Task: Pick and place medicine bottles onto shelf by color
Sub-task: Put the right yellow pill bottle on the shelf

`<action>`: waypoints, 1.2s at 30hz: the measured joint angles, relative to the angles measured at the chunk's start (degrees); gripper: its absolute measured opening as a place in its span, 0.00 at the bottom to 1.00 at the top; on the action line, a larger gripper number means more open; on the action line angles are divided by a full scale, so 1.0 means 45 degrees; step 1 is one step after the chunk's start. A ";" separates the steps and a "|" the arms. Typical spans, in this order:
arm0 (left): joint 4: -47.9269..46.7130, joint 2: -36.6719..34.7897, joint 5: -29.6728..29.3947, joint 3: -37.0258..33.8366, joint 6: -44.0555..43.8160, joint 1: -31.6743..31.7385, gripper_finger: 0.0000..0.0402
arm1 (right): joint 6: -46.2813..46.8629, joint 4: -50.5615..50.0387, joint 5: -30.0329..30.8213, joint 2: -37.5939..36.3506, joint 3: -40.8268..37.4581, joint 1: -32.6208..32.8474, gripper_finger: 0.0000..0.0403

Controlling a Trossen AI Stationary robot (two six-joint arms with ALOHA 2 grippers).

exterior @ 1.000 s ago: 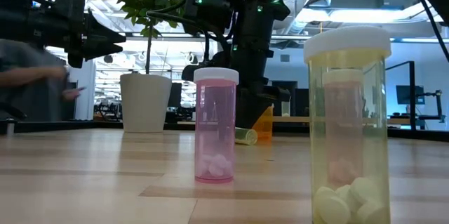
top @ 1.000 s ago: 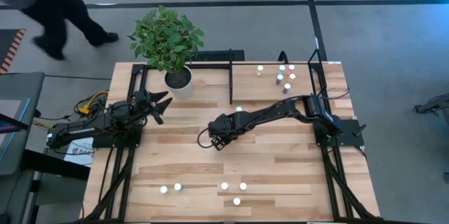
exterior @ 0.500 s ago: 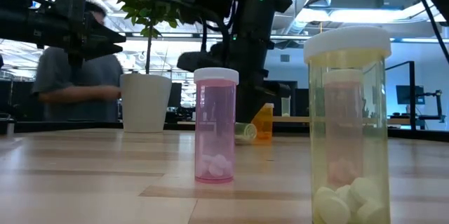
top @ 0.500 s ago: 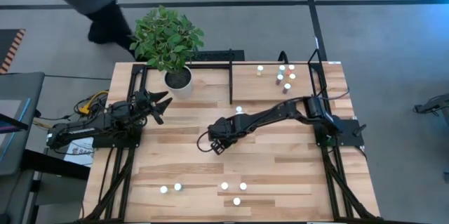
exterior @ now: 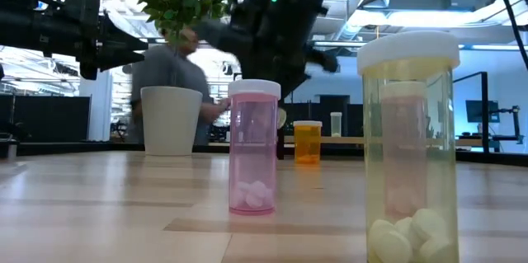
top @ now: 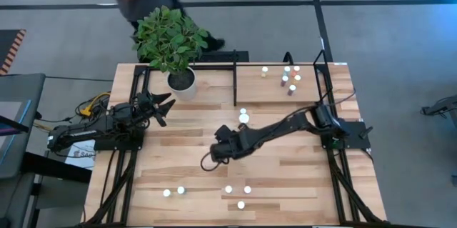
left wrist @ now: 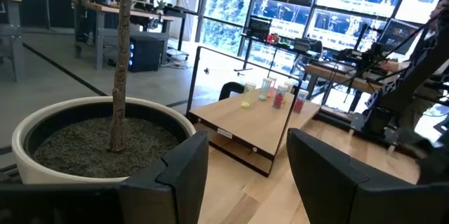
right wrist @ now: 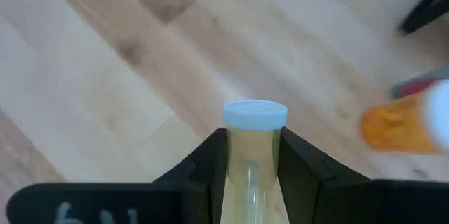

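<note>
Two arms are mine, and only one is busy. Starting at the left: my left gripper [top: 163, 106] hangs idle over the left side of the table [top: 285, 178], close to the white plant pot [top: 181, 80], its fingers [left wrist: 184, 168] standing apart around nothing.

Moving to the middle, my right gripper [top: 223, 136] is out over the centre of the table with its fingers clamped together on a pale yellow-green bottle [right wrist: 254, 155]. The bottle lies lengthwise between the fingers, white cap pointing forward past the tips. An orange bottle [top: 244, 119] stands just beyond it on the table, with another white cap beside it.

Five more bottles [top: 228, 189] wait along the near edge; a pink one [exterior: 253, 147] and a yellow-green one [exterior: 407, 143] of these stand closest to the low camera.

Far right, the shelf [top: 260, 88] already carries a cluster of bottles [top: 290, 79] in its far right corner.

My worry is the grip: I hold the bottle along its smooth round body, so it could slide out cap-first if I swing quickly. The orange bottle sits close to my path and could be knocked over. At the shelf, the black bars and the crowded cluster leave little room, and a tilted release would let the bottle topple or roll into its neighbours.
</note>
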 joint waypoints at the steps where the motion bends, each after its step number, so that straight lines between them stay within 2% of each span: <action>1: 0.0000 0.0000 0.0000 0.0000 0.0000 -0.0003 0.45 | 0.0179 -0.0103 0.0435 -0.0073 0.0002 0.0166 0.31; 4: 0.0000 0.0000 0.0004 -0.0002 0.0001 -0.0001 0.45 | 0.0907 -0.0671 0.1286 -0.0364 0.0013 0.0492 0.30; 10: 0.0000 0.0000 -0.0005 -0.0002 0.0003 -0.0001 0.45 | 0.1723 -0.1804 0.1404 -0.1242 -0.0157 0.0525 0.28; 15: -0.0005 0.0008 0.0024 -0.0004 0.0001 0.0000 0.45 | 0.2391 -0.2600 0.1609 -0.2787 -0.0946 0.0372 0.27; 20: 0.0004 -0.0005 0.0024 0.0000 0.0001 -0.0005 0.45 | 0.3383 -0.2616 0.2257 -0.4732 -0.2619 0.0336 0.27; 28: 0.0000 0.0000 0.0034 0.0000 0.0000 -0.0005 0.45 | 0.6586 -0.1974 0.5082 -0.7123 -0.6059 0.0856 0.27; 36: 0.0000 0.0000 0.0039 0.0000 0.0002 -0.0002 0.45 | 0.9564 -0.2013 0.7962 -0.7759 -0.8318 0.1211 0.27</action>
